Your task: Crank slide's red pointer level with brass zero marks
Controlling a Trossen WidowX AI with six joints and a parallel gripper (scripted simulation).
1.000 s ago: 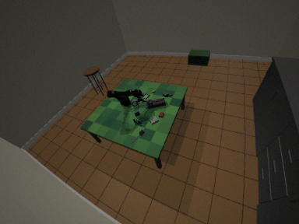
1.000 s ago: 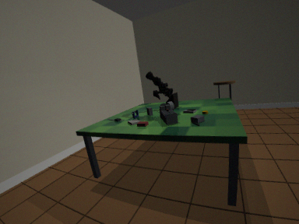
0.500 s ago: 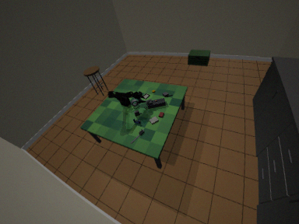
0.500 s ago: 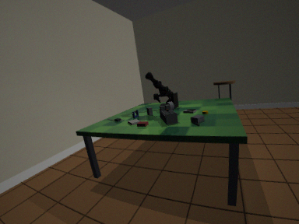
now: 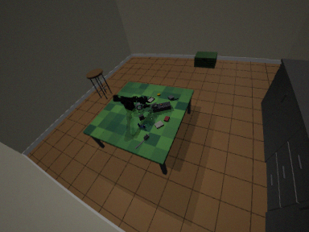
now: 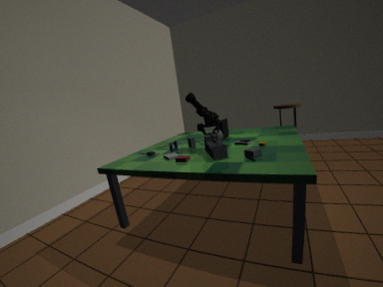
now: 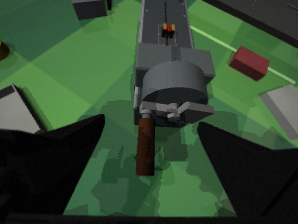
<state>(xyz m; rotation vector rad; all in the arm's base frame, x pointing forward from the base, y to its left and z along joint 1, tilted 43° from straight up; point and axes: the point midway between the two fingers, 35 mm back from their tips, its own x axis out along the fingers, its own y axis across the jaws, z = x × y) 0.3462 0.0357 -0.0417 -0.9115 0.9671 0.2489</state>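
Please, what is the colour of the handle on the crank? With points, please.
The handle [image 7: 145,147] is reddish brown; it shows best in the wrist view.

Green checkered table [image 5: 117,131] [image 6: 279,166] [image 7: 65,60] under red block [image 5: 166,118] [image 6: 183,158] [image 7: 249,63].

— Which furniture is in the room?
— There is a green checkered table [image 5: 109,125] [image 6: 269,164] with dark legs, and behind it one round wooden stool [image 5: 95,73] [image 6: 287,106]. In the top view, a dark cabinet [image 5: 287,141] is at right and a green box [image 5: 206,59] at the far wall [image 5: 181,28] [image 6: 279,65].
— And the floor?
— The floor [image 5: 225,133] [image 6: 199,219] has brown tiles; the light is rather dim.
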